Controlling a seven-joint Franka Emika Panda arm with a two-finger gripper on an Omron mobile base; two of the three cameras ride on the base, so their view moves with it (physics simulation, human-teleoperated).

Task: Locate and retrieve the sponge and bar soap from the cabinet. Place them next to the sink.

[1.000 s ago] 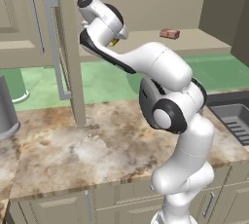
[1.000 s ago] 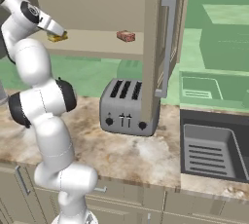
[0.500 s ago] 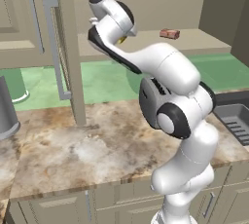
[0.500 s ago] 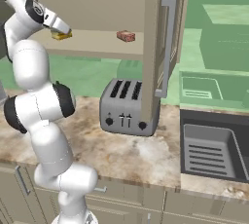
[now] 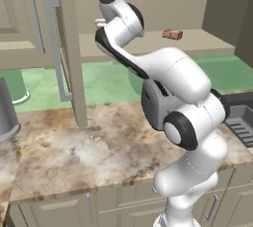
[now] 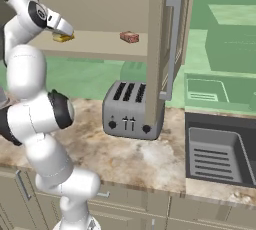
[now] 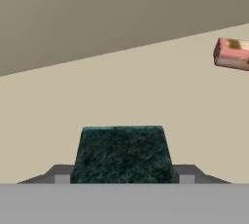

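Observation:
The sponge (image 7: 121,152) shows its dark green top between my two fingertips, which press against its left and right sides. Its yellow body (image 6: 63,37) sits at shelf level on the left of the open cabinet (image 6: 100,45) under my gripper (image 6: 64,32). My gripper (image 7: 124,174) is shut on the sponge. Further right on the same shelf lies the pinkish-red bar soap (image 6: 129,36), apart from the gripper (image 7: 232,53), (image 5: 172,34). At counter level on the right is the sink (image 6: 215,149), with its edge also in the left base view (image 5: 242,122).
A silver toaster (image 6: 131,109) stands on the marble counter below the shelf. The open cabinet door (image 6: 162,39) with its grey bar handle hangs right of the soap. A grey canister (image 5: 5,115) stands at the counter's left end.
The arm's upper links have shifted slightly and the hand has stayed at the sponge. The sponge has moved slightly to the right with the gripper; the soap has not moved.

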